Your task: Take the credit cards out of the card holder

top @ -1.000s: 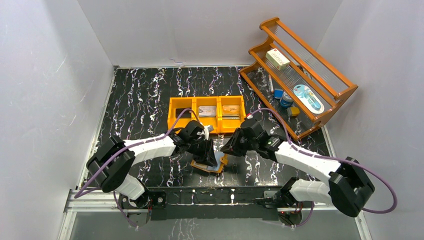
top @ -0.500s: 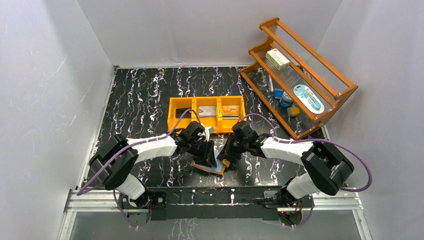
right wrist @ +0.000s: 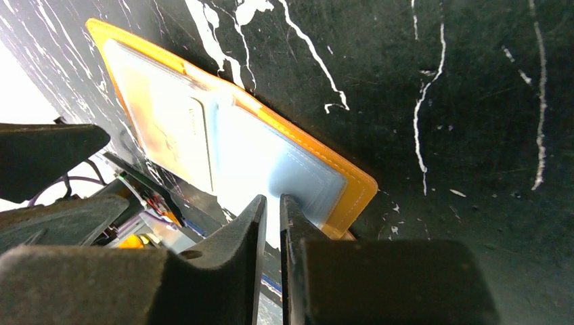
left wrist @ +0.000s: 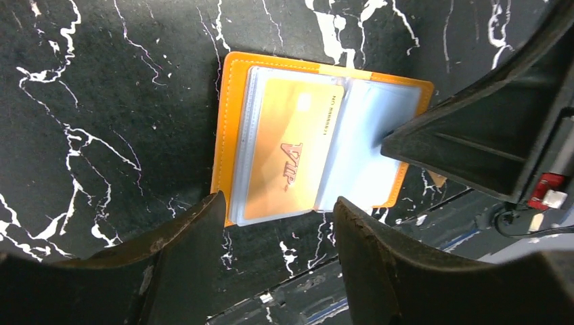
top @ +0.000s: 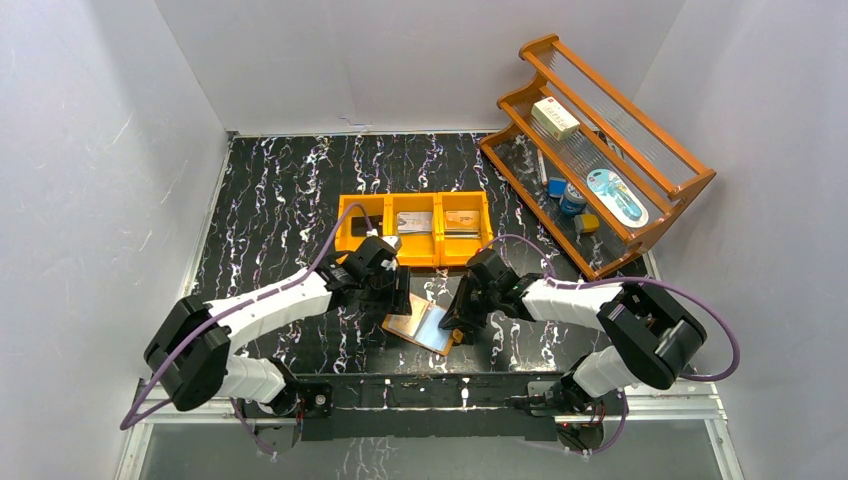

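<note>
Tan-orange card holder (left wrist: 229,135) lies open, gold VIP card (left wrist: 291,145) sleeved inside; left gripper (left wrist: 277,210) spread above it, right gripper (right wrist: 273,210) pressed together at its edge.

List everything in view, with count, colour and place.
card holder: one, orange, open flat on the table before the arms.
gold card: one, inside a clear holder sleeve.
bin: one, orange, three compartments, beyond the holder.
cards: three, dark, silver, tan, one per bin compartment.
rack: one, brown wood, far right, holding a white box and small items.
left gripper: black, jaws open, above the holder.
right gripper: black, jaws shut, tips at the holder's empty leaf.
</note>
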Controlling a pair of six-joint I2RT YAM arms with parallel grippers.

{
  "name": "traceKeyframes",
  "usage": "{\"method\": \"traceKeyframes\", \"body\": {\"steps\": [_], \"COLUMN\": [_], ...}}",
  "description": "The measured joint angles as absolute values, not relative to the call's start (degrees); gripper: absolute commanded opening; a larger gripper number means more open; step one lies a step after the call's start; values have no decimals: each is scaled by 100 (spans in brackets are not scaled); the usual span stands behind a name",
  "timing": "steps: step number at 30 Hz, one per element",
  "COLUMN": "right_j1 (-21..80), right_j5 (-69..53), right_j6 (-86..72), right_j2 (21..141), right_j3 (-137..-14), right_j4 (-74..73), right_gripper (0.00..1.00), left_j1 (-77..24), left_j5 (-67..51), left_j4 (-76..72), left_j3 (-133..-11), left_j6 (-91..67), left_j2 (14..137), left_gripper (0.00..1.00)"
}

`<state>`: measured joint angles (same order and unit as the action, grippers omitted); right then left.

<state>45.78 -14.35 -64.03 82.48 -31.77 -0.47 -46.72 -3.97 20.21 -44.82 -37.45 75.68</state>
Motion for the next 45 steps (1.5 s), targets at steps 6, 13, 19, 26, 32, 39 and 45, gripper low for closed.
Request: {"method": "traceKeyframes", "body": {"steps": [6, 13, 19, 26, 32, 39, 45], "right_j1": [4587, 4587, 4587, 4587, 4711, 4958, 4954], "right_j5": [-1365, -1343, -1411, -1675, -1938, -1811, -1608], "right_j6": [-6261, -6147, -6047, -5911, -5819, -5955, -6189], "right_j2": [8263, 8296, 8396, 8405, 8659, 9137, 9150], "right_j3": [-3288, -3374, -3548, -3850, -4246, -4401, -3964], "right_j4": [-176, -231, -301, -290, -220, -95, 154], "right_gripper": [22, 24, 27, 30, 30, 29, 29], "left_j1": [-4663, -4663, -4659, -4657, -4659, -4659, -4661], "left_j5": [-471, -703, -917, -1142, -1278, -1249, -602], "left_j4": [1990, 1846, 1643, 1260, 1081, 1079, 1549], "left_j3": [-4486, -4477, -4274, -3951, -3776, -3719, -3664], "left_j6": [-3575, -3511, -3671, -4003, -4244, -4327, -4178], "left_j2": [7950, 8084, 8211, 8025, 7926, 7837, 7249], "left_gripper": [49, 41, 40, 39, 38, 41, 60]}}
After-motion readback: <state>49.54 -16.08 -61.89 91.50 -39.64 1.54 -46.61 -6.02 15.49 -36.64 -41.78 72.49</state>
